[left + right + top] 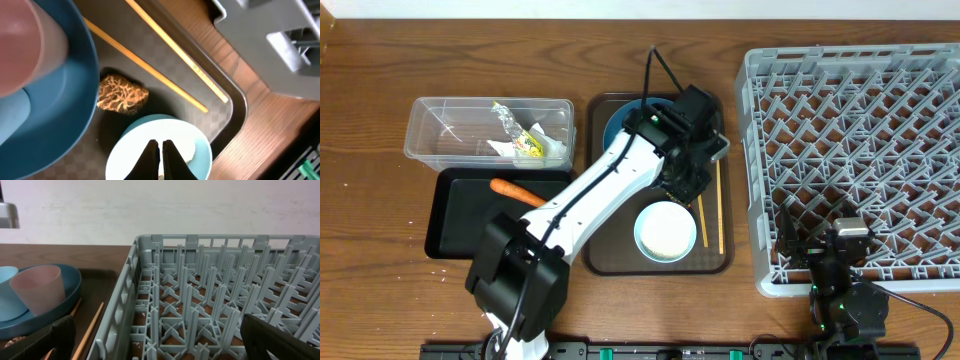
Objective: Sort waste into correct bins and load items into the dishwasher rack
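My left gripper [160,159] is shut and empty, just above the white bowl [159,150] on the brown serving tray; in the overhead view it [684,190] is beside the bowl [665,232]. The bowl's inside is glaring white, but I can make out rice. A brown lump [121,93] lies between the bowl and the dark blue plate [65,100]. The plate holds the pinkish cup [37,287] and light blue cup [7,296]. Two chopsticks [709,205] lie on the tray's right side. My right gripper [165,345] is open and empty over the grey rack's [860,150] front left corner.
The clear tub [485,130] at the left holds the silver-yellow wrapper [523,135] and white paper [552,148]. The black tray [460,220] in front of it holds the carrot [515,190]. The brown serving tray [715,262] stands between the bins and the rack.
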